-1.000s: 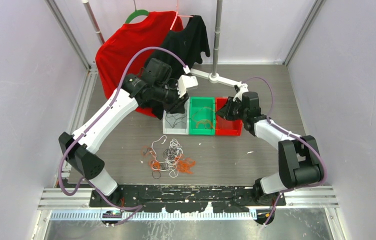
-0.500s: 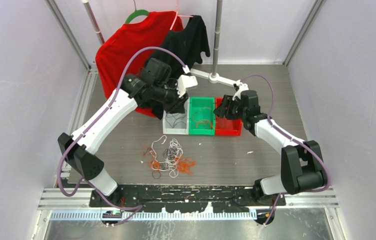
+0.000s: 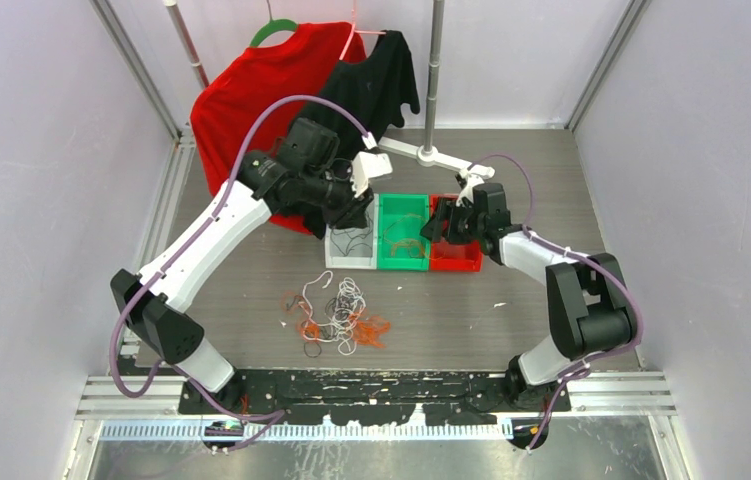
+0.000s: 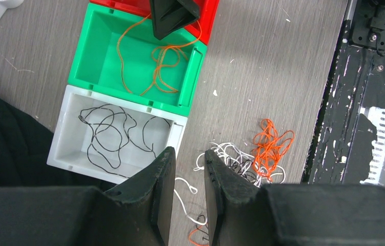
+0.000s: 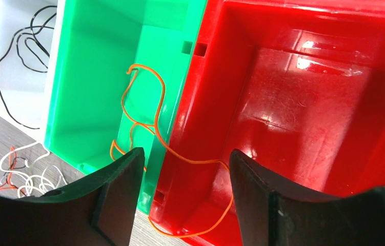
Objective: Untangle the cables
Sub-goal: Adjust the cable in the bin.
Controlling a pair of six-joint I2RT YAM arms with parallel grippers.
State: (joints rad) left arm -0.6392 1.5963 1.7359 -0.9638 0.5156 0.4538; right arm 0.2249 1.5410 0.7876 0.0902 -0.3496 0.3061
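A: What encloses the scene?
B: Plain pale lilac walls (image 3: 41,200) on three sides, edged with aluminium rails (image 3: 166,200); the lighting is even.
A: And underfoot?
B: A grey wood-grain tabletop (image 3: 451,320). At the back stands a metal pole (image 3: 436,70); beside it hang a red shirt (image 3: 241,100) and a black shirt (image 3: 381,80).

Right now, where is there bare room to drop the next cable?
The red bin is nearly bare: only an orange cable loops in from the green bin. Bare table lies right of the tangle. Crowded: the tangle itself and the white bin with its black cable.
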